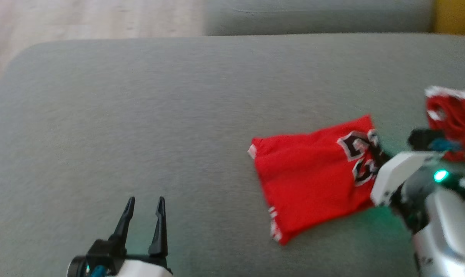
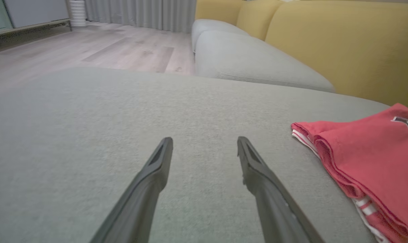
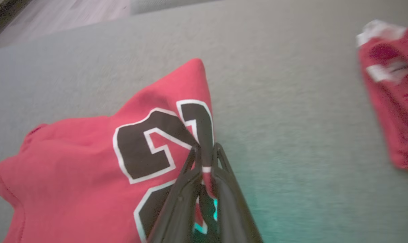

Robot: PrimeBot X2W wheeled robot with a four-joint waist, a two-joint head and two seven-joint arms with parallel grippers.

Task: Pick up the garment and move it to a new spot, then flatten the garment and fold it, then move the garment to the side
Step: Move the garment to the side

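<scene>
A folded red garment (image 1: pixel 313 177) with black-and-white numerals lies on the grey cushion (image 1: pixel 140 115), right of centre. My right gripper (image 3: pixel 205 150) is shut on its right edge, pinching cloth by the numerals (image 3: pixel 150 145); in the head view its fingers are hidden behind the white wrist (image 1: pixel 395 175). My left gripper (image 1: pixel 144 202) stands open at the lower left, well apart from the garment (image 2: pixel 369 158), with nothing between its fingers (image 2: pixel 156 168).
Another red cloth with white trim (image 1: pixel 453 119) lies bunched at the far right edge (image 3: pixel 392 91). A second grey cushion (image 2: pixel 251 57) and yellow backrest (image 2: pixel 342 44) stand beyond. Wooden floor (image 2: pixel 106 47) lies past the cushion's left edge.
</scene>
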